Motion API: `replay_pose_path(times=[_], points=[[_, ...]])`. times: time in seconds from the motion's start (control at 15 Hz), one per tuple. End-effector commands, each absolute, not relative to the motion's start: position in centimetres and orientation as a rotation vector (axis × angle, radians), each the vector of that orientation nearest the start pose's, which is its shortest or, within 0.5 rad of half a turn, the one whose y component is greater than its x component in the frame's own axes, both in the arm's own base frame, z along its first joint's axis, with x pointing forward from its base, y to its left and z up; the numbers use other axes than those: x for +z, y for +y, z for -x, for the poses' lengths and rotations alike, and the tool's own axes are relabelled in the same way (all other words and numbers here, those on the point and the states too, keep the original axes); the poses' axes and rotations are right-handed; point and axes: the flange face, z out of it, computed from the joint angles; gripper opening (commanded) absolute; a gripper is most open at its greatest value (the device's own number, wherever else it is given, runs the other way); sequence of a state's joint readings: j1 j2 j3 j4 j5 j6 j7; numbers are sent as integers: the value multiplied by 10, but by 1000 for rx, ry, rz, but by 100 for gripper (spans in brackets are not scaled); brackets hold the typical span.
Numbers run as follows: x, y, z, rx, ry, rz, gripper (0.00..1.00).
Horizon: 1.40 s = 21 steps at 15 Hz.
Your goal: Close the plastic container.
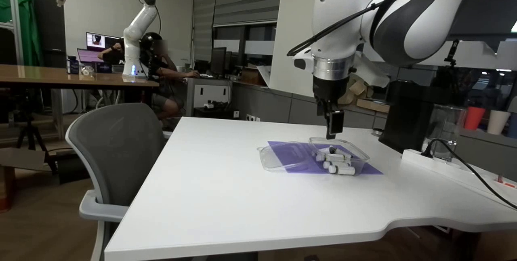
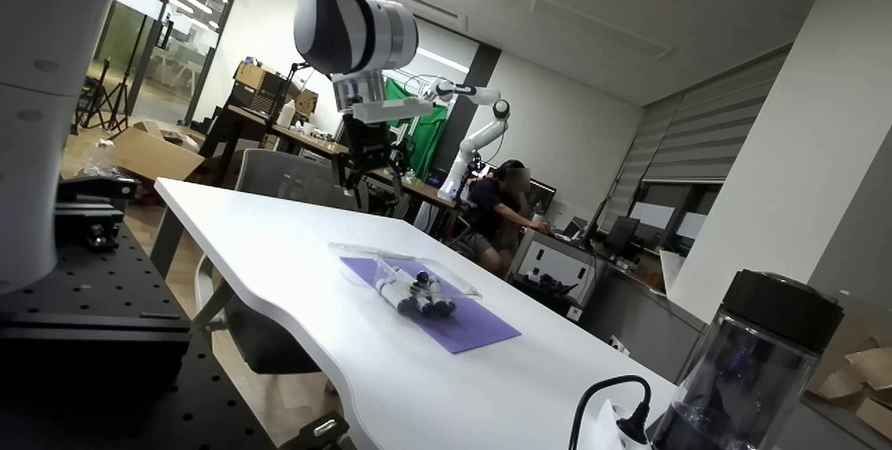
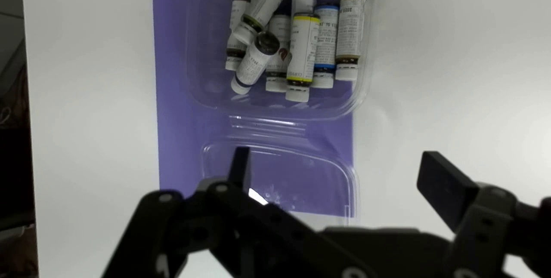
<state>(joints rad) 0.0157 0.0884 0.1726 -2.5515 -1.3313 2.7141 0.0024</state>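
The plastic container is a clear, low box (image 1: 360,163) lying open on a purple sheet (image 1: 373,169) on the white table. It shows in both exterior views (image 2: 465,288) and in the wrist view (image 3: 206,91). Several small white-labelled vials (image 3: 303,50) lie inside it. Its clear lid (image 1: 278,158) is folded out flat beside it, joined by a ridged hinge strip (image 3: 269,125). The lid (image 3: 310,179) is partly hidden behind my finger in the wrist view. My gripper (image 3: 338,162) is open and empty, in the air above the table, apart from the container and lid. It also shows in both exterior views (image 1: 332,127) (image 2: 376,189).
A white power strip (image 1: 444,172) with a black cable lies on the table. A dark machine (image 1: 408,115) and a clear jug (image 1: 446,127) stand behind it. A grey chair (image 1: 117,152) stands at the table's edge. A person (image 2: 498,203) sits in the background.
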Motion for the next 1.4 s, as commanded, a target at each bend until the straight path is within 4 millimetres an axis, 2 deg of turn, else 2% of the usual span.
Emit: replay_pose_path(times=[0.0, 0.27, 0.73, 1.07, 1.33], points=[[196, 142, -442, 154, 1721, -1901, 100], [157, 156, -448, 123, 1779, -1833, 100], [112, 173, -454, 178, 1880, -1736, 100], [100, 183, -454, 335, 1879, -1667, 100], [102, 189, -455, 501, 1825, -1573, 100]])
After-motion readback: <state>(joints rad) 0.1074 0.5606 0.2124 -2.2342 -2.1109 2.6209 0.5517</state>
